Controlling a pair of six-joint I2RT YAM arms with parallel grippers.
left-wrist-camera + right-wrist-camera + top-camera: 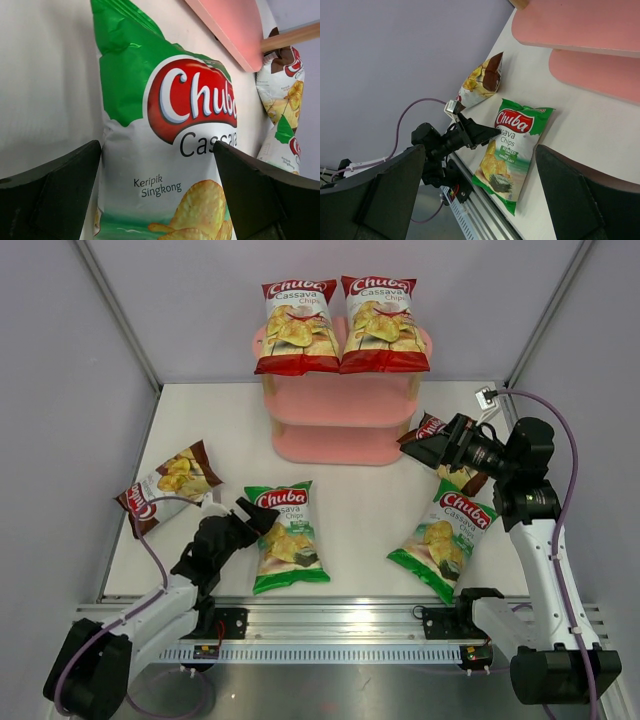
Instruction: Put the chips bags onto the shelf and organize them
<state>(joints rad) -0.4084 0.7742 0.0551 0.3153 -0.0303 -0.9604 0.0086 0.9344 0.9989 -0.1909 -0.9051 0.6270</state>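
Left wrist view: the left gripper [157,144] hangs with its two black fingers spread wide and nothing between them. Just ahead of and below the fingertips, a glossy green-and-white foil bag of Chuba cassava chips [192,102] lies flat, printed face up, on the white table [45,90]. The bag's long axis runs away from the gripper, with the green sealed top farthest out, the red logo next and the pictured chips nearest the fingers. From the top camera that same axis leans a little off the line toward the pink three-tier oval shelf [340,448] beyond. Expect the bag to be light, puffed with air, crinkly and slick, with brittle contents. You would likely do better with a gentle pinch on a flat crimped end or a side edge than with a squeeze across the pillowed middle, which could slide out or crush chips. Past the gripper's right finger sit a dark brown bag [280,95] and a second green bag [445,538]. Off its left side lies another dark brown bag [165,490]. The right gripper [425,447] is likewise spread and empty, poised above that first brown bag beside the shelf's lowest board. Two red bags [297,330] already stand side by side on the shelf's top tier, so four remain for you to place.
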